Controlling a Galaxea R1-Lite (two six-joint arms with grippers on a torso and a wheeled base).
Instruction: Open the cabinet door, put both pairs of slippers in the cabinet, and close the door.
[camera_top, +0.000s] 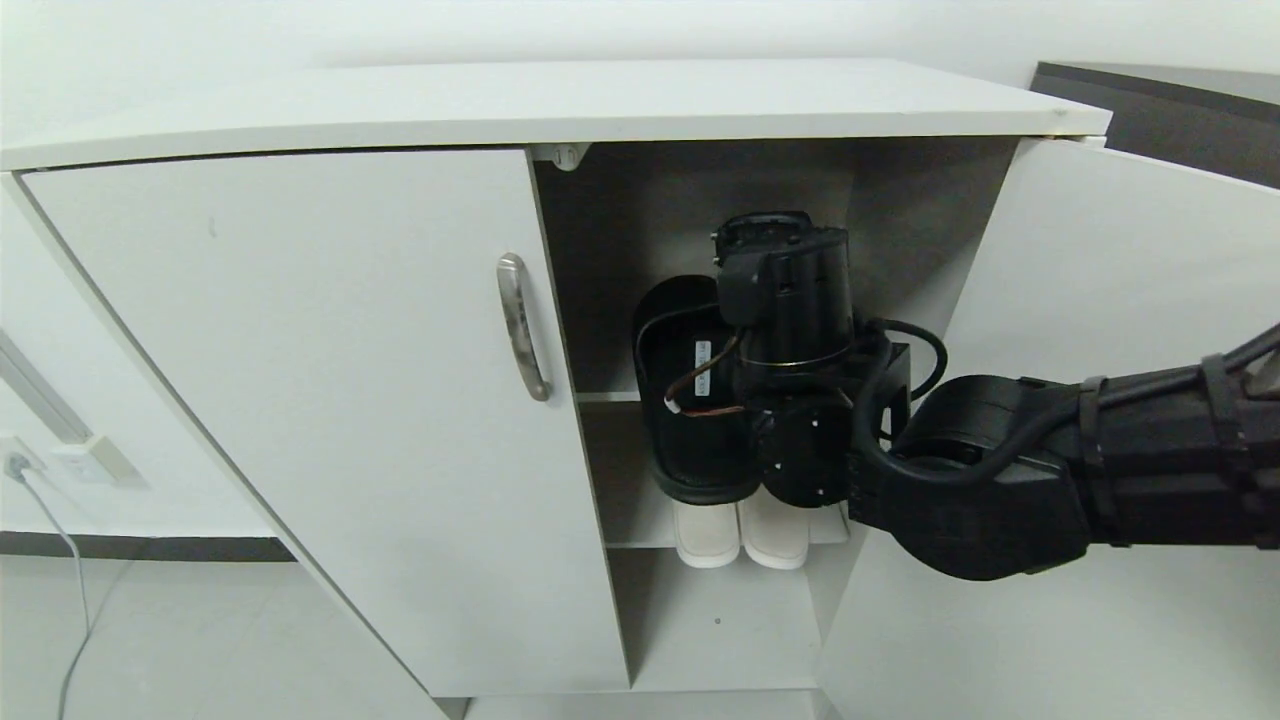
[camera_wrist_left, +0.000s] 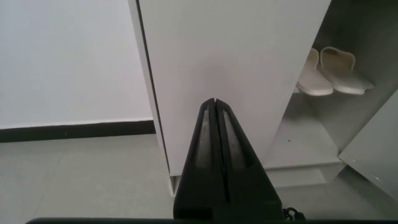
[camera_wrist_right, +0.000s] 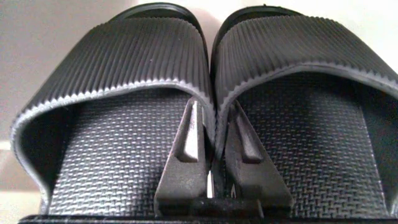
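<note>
The cabinet (camera_top: 560, 100) stands with its right door (camera_top: 1100, 300) swung wide and its left door (camera_top: 300, 400) shut, so you can count the opening step as done. Your right arm (camera_top: 1000, 480) is at the open compartment, and its jaws are clenched on the black slippers (camera_top: 690, 400), one jaw inside each slipper, pinching the two inner edges together. The pair hangs tipped up on end in the opening, just above the white slippers (camera_top: 740, 535), and does not look to be resting on any shelf yet. The white pair lies side by side on the lower shelf (camera_top: 640, 520), so that half of the loading looks finished. Your left arm (camera_wrist_left: 221, 180) hangs low in front of the shut left door, its jaws pressed together on nothing. By my reading you have the black pair to set down and release, then the right door to close.
</note>
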